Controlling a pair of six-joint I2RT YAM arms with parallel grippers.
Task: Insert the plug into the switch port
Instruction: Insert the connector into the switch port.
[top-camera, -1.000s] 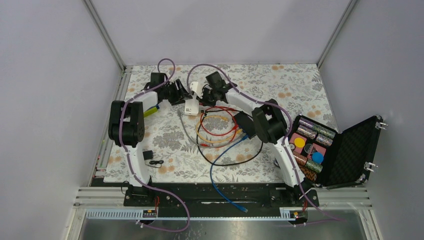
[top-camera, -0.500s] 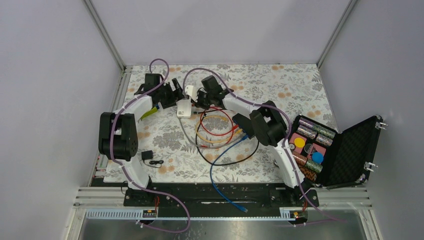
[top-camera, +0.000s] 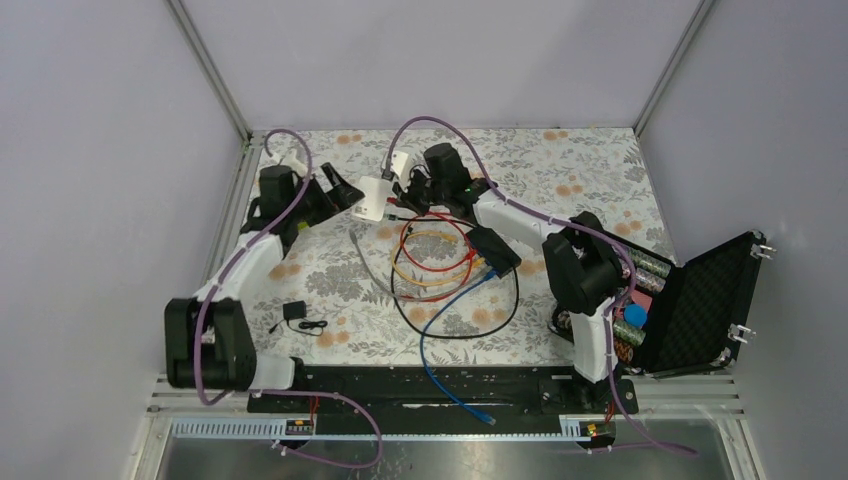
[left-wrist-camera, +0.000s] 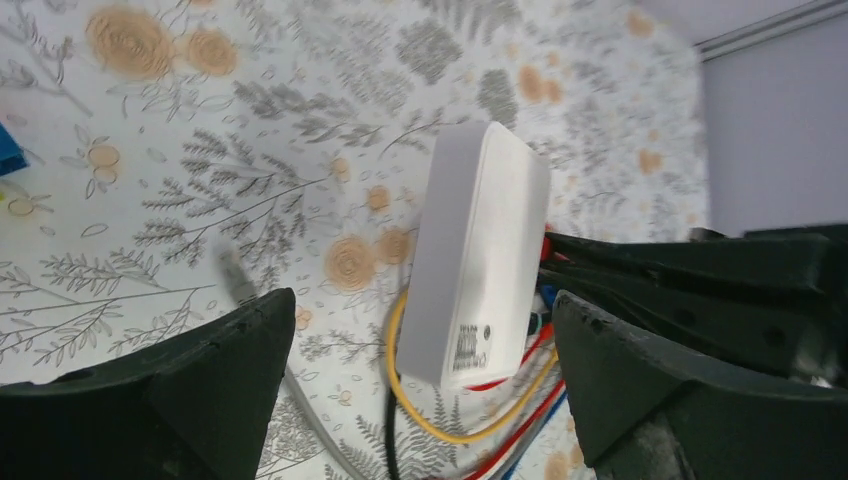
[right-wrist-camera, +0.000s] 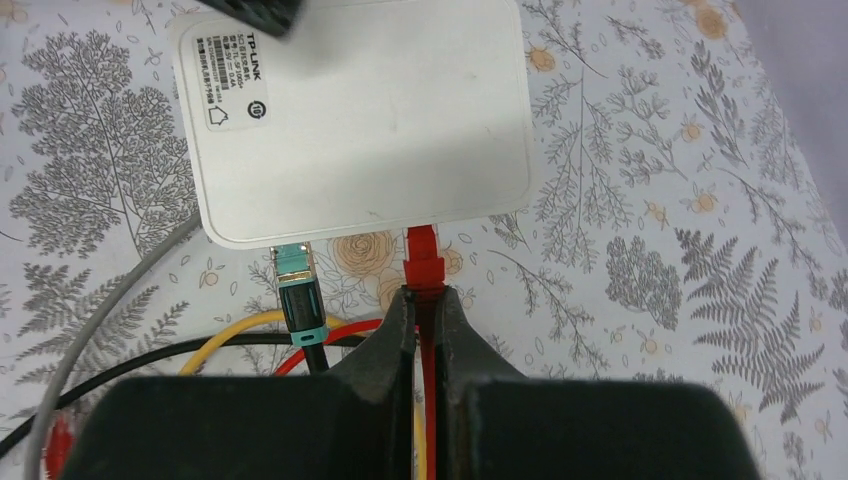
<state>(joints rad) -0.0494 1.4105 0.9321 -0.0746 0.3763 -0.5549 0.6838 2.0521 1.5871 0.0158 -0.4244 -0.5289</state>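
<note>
So, the right gripper (right-wrist-camera: 425, 295) is pinched shut on the red cable just behind the red plug (right-wrist-camera: 423, 262), fingers nearly touching each other. The plug's tip meets the right-hand edge of the white box (right-wrist-camera: 360, 115); how deep it sits cannot be told. Just beside it on the same edge is a teal plug (right-wrist-camera: 298, 285) on a black cable, its tip also at the box. The left gripper (left-wrist-camera: 422, 300) is spread wide, just left of the white box, with both fingers (left-wrist-camera: 230, 370) clear of it and nothing held. From above, the box lies at the far middle of the floral table (top-camera: 600, 170), between the two grippers. The black switch box (top-camera: 493, 250) lies nearer and to the right, well apart from the red plug. Yellow and blue cables enter its near-left side, but single ports are too small to tell. Loops of red, yellow and black cable (top-camera: 440, 262) lie between the two boxes, and a blue cable (top-camera: 430, 355) runs to the near edge. A small black block (top-camera: 296, 311) with a thin cord lies near left. An open black case (top-camera: 700, 310) of round chips stands at the right edge.
</note>
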